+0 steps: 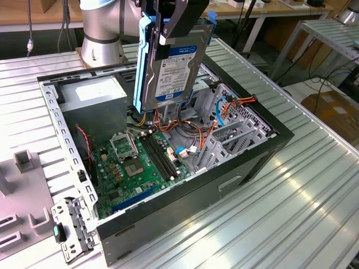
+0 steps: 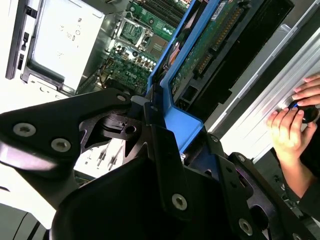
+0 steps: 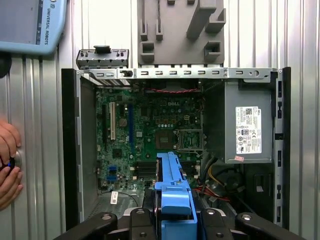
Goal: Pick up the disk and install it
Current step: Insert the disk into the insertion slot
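1 pincer [image 1: 165, 25] gripped 1 disk [image 1: 175, 67] upright, edges clear above 1 open PC case [image 1: 185, 216], w/ room over its motherboard [image 1: 134, 163].

You see a silver disk [image 1: 171, 67], blue side rails, label blue, white and black. Black gripper [image 1: 165, 28]. Green motherboard [image 1: 134, 162] in your black case [image 1: 241, 168]. Grey power supply [image 3: 248, 125], white sticker. Orange, red, yellow cables [image 1: 242, 101]. Table [image 1: 291, 213]: ribbed silver metal, with a grey fixture plate [image 3: 180, 30] on it.
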Controlling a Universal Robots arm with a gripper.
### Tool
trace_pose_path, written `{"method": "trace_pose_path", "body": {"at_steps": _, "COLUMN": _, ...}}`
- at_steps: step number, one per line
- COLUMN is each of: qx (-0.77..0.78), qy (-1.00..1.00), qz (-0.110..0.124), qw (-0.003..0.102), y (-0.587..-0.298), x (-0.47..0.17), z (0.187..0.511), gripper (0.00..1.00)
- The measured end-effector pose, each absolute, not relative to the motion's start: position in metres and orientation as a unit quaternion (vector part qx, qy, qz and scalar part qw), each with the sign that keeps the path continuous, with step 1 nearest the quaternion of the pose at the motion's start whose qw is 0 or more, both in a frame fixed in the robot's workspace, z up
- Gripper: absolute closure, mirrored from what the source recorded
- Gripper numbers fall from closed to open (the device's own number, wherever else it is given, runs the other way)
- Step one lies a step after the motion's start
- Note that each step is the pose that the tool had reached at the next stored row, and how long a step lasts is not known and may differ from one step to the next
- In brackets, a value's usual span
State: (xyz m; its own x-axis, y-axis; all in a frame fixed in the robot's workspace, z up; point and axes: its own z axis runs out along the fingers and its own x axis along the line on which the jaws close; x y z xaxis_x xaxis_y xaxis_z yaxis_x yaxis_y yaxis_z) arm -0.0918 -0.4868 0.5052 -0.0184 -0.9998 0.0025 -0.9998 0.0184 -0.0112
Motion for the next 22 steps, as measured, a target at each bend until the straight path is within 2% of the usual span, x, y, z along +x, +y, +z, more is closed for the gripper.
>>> {"method": "trace_pose_path", "body": {"at_steps": 12, "qx": -0.701, "qy": 0.714, "qz": -0.005, "qw": 0.003, "y": -0.497, "x": -0.092, "z": 0.505, "gripper": 0.63}}
{"method": "trace_pose_path", "body": {"at_steps": 19, "qx": -0.701, "qy": 0.714, "qz": -0.005, "qw": 0.003, "y": -0.528, "x": -0.091, "z": 0.504, "gripper": 0.63}}
{"method": "trace_pose_path", "body": {"at_steps": 22, "qx": -0.701, "qy": 0.714, "qz": -0.005, "qw": 0.003, "y": -0.531, "x": -0.088, "z": 0.504, "gripper": 0.63}}
